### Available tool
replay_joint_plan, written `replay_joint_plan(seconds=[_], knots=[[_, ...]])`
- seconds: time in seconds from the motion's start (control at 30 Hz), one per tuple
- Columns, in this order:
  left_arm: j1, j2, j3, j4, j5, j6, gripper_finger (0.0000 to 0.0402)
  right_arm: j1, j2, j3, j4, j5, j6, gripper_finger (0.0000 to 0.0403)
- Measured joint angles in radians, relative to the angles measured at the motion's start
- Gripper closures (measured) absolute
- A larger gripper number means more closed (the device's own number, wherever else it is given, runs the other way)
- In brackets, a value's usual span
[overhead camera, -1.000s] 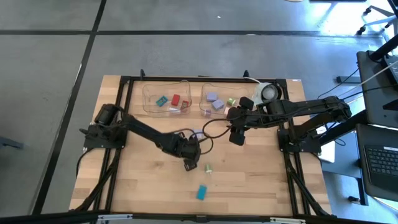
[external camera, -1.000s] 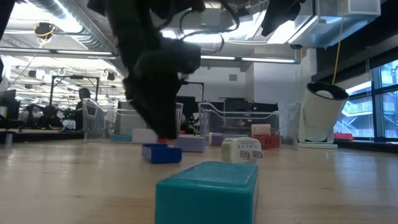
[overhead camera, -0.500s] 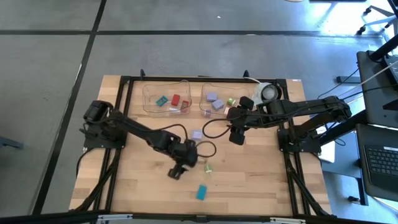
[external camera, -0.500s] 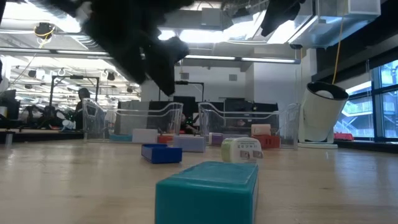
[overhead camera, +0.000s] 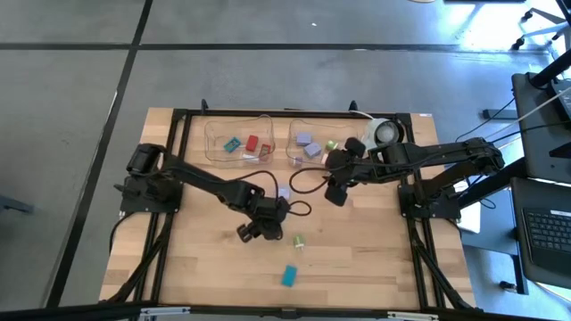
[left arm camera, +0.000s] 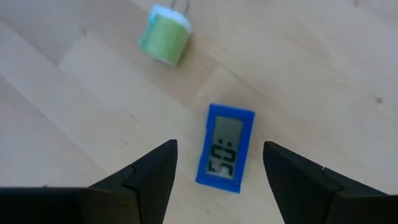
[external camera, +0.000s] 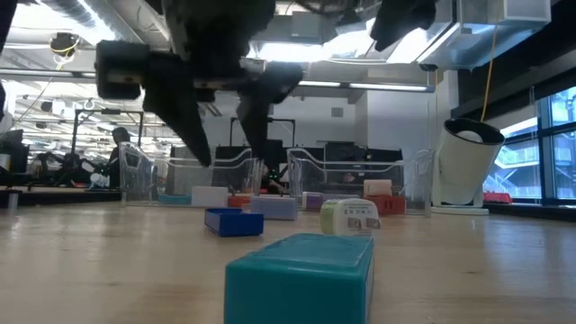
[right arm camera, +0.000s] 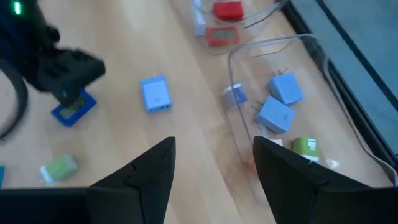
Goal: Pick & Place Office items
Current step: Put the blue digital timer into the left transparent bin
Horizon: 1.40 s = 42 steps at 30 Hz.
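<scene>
So far we count several office items in the clear trays [overhead camera: 239, 143], while our left gripper [left arm camera: 217, 163] hangs spread and empty over the blue clock [left arm camera: 225, 148], with the green piece [overhead camera: 299, 241], teal block [overhead camera: 289, 275] and lilac piece [overhead camera: 284, 192] still loose.

Bright overhead light, blurred wrist views.

The left hand [left arm camera: 217, 177] hangs open above the blue clock [left arm camera: 226, 147], bare bench [overhead camera: 205, 259] on each side of it between the fingers. The green piece [left arm camera: 165, 42] lies well apart, toward the upper left. In the high view, lower left bench is free; two clear trays [overhead camera: 234, 134] line the top.
</scene>
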Motion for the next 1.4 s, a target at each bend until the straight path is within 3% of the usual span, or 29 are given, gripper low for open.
replay_joint_plan(seconds=[0.2, 0.4, 0.73, 0.87, 1.03, 1.2, 1.4], knots=[[0.025, 0.053, 0.0, 0.004, 0.07, 0.015, 0.0167, 0.0, 0.0, 0.0, 0.003, 0.022, 0.069, 0.0186], [0.024, 0.094, -0.001, 0.027, 0.065, 0.122, 0.0166, 0.0, 0.0, 0.0, 0.002, 0.015, 0.072, 0.0186], [0.031, 0.163, 0.002, 0.04, 0.079, 0.121, 0.0168, 0.0, 0.0, 0.0, 0.002, 0.015, 0.068, 0.0186], [0.03, 0.166, 0.003, 0.035, 0.08, 0.092, 0.019, 0.0, 0.0, 0.0, 0.0, 0.014, 0.065, 0.0186], [0.031, 0.167, 0.002, 0.029, 0.077, 0.037, 0.0249, 0.0, 0.0, 0.0, 0.0, 0.014, 0.065, 0.0186], [0.03, 0.152, 0.0, 0.049, 0.047, -0.02, 0.0262, 0.0, 0.0, 0.0, 0.0, 0.014, 0.065, 0.0186], [0.05, 0.034, -0.002, 0.085, -0.077, -0.062, 0.0262, 0.0, 0.0, 0.0, 0.002, 0.022, 0.058, 0.0186]])
